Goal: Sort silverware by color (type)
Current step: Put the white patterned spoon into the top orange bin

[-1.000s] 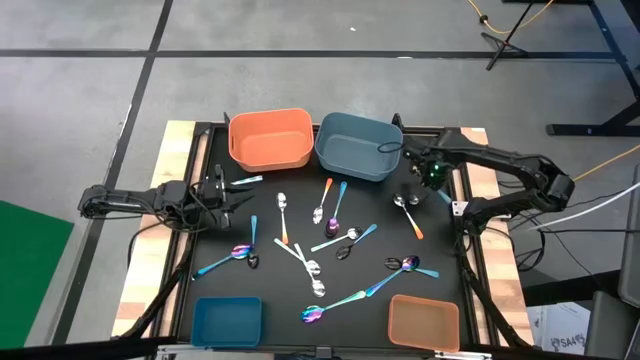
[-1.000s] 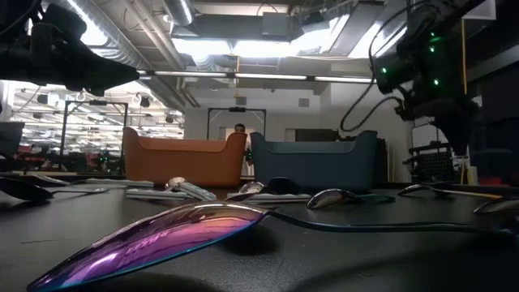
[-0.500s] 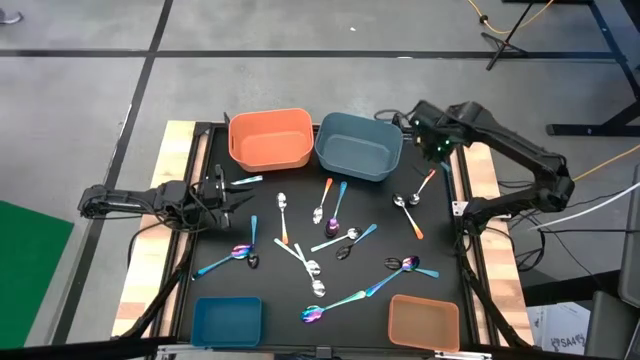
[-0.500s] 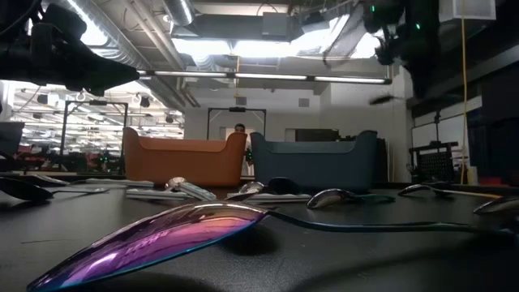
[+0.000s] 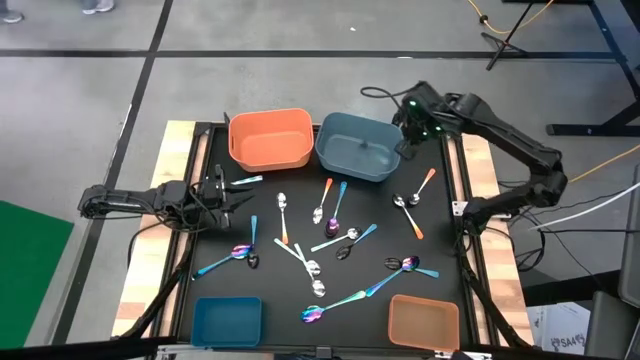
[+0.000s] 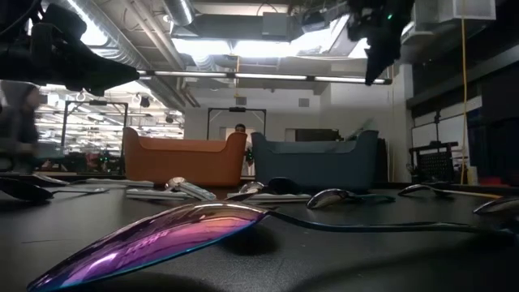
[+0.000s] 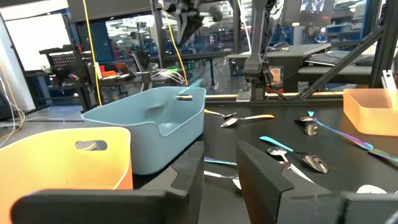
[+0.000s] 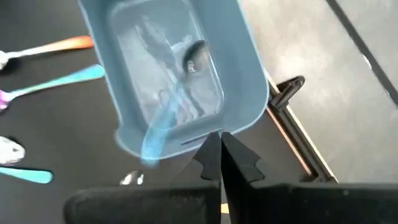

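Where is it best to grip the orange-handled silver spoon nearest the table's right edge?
On the orange-handled silver spoon, probably take the handle's free end from straight above, closing across it: it lies flat, and its bowl sits beside another spoon.

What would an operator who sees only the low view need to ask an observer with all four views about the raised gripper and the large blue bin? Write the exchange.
Operator: I see a gripper high up near the ceiling lights. Which arm is it, and what is under it?
Observer: It is the right gripper, and the high view puts it over the right-hand end of the blue bin.
Operator: I only see the bin's side wall. Is anything inside?
Observer: Yes. The right wrist view looks down on a teal-handled spoon inside the bin's outline. It is blurred, so I cannot tell whether it is lying or falling.
Operator: And the other arm?
Observer: The left gripper waits open at the table's left side, holding nothing.
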